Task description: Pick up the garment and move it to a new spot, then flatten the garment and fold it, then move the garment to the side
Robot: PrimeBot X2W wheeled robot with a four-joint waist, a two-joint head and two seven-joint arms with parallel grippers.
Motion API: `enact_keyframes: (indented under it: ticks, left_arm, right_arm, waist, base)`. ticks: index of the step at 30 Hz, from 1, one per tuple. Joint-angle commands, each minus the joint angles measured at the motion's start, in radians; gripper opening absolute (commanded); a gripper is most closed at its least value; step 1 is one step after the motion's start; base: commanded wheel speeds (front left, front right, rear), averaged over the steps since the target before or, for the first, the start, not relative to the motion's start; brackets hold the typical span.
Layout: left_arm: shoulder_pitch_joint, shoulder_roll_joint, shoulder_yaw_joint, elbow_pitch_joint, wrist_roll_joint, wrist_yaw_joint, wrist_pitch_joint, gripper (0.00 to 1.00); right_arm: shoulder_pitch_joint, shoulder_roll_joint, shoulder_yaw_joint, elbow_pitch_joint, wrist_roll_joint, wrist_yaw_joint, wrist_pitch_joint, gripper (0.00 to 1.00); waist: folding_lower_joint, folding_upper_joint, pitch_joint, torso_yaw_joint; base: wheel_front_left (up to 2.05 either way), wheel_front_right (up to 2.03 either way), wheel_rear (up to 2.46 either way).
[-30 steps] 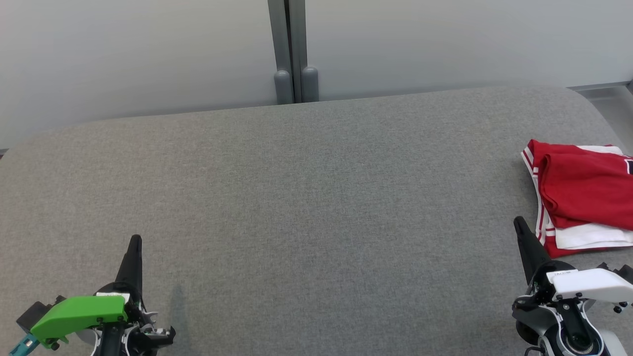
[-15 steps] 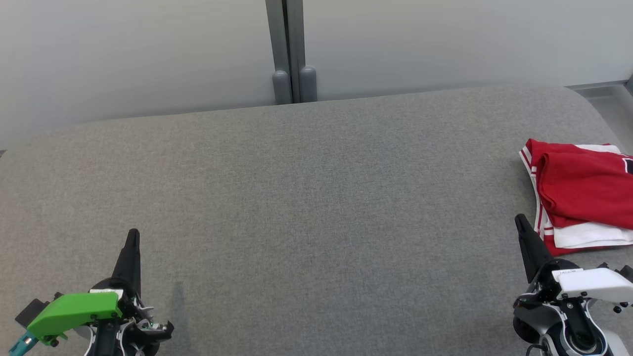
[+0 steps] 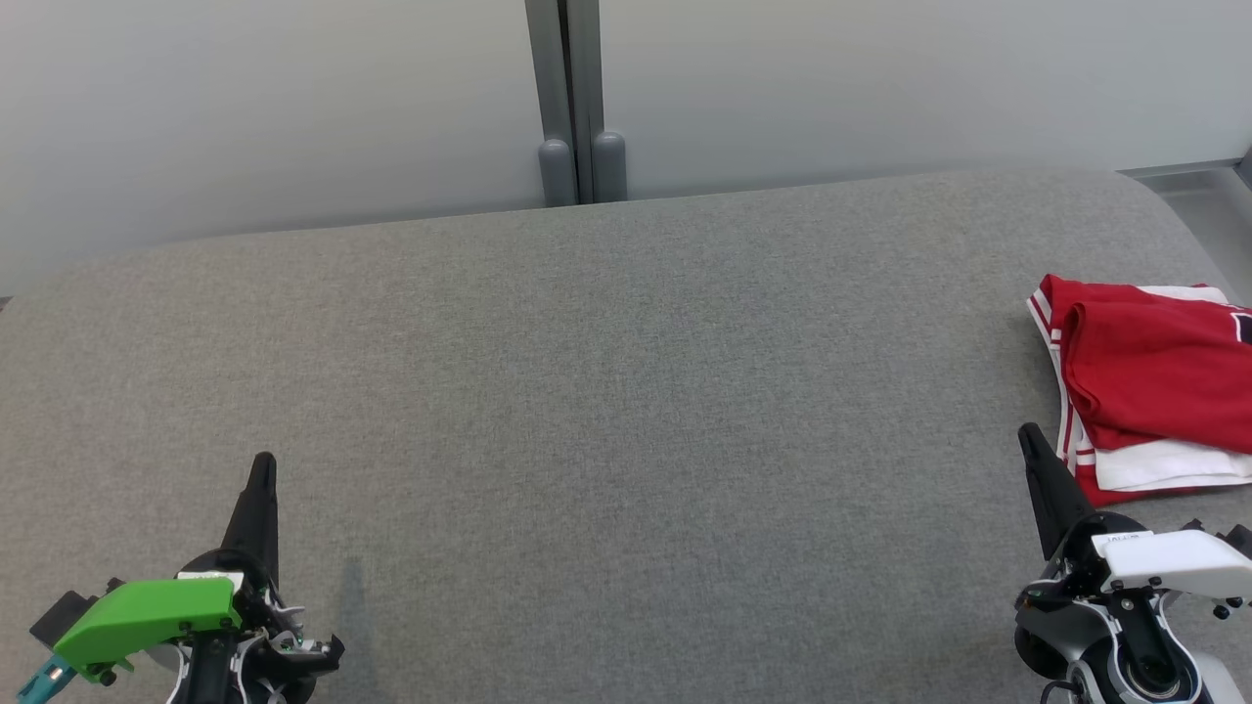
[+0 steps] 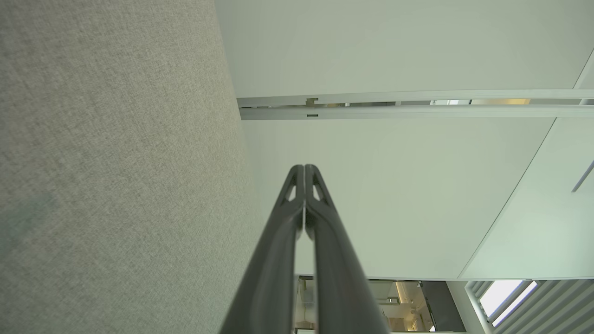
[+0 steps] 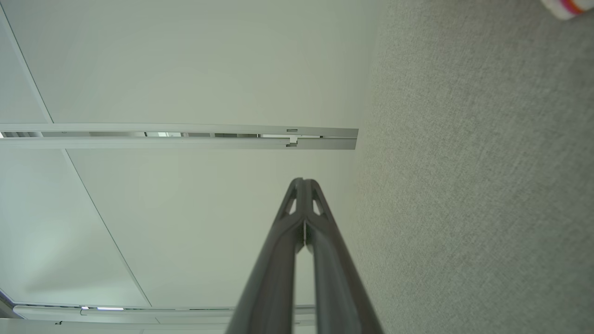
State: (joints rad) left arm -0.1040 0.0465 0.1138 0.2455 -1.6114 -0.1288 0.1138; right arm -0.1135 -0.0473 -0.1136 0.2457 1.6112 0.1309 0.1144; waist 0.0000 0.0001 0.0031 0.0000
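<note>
A red garment [image 3: 1149,376] with white trim lies folded at the right edge of the grey fabric surface [image 3: 606,391]. A corner of the garment [image 5: 564,7] peeks in at the top right of the right wrist view. My right gripper [image 3: 1026,437] is shut and empty, its tip just left of the garment's near corner. At the lower left my left gripper [image 3: 263,462] is also shut with nothing in it, far from the garment. In both wrist views the fingertips meet: left gripper [image 4: 304,168], right gripper [image 5: 302,182].
A pale wall [image 3: 293,98] with a grey vertical post [image 3: 572,98] stands behind the surface. The surface's right edge curves away near the garment, with a ledge [image 3: 1198,191] beyond it.
The head view shifted slightly in the first half second; since then nothing has moved. Both grippers stay shut and the garment lies still.
</note>
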Motion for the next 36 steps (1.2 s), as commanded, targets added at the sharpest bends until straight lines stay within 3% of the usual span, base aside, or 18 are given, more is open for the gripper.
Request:
enact_keyframes:
  ticks: [1,36]
  left_arm:
    - [-0.01,0.007,0.002,-0.002,-0.003,-0.005,0.004,0.0]
    - [-0.01,0.007,0.002,-0.002,-0.003,-0.005,0.004,0.0]
  right_arm:
    - [0.01,-0.006,-0.002,-0.004,0.003,0.0,0.003,0.0]
    - [0.01,-0.006,-0.002,-0.004,0.003,0.0,0.003,0.0]
  waist:
    - [0.0,-0.0001,0.0,0.0]
    - [0.0,-0.0001,0.0,0.0]
  base:
    - [0.0,0.0,0.0]
    - [0.0,0.0,0.0]
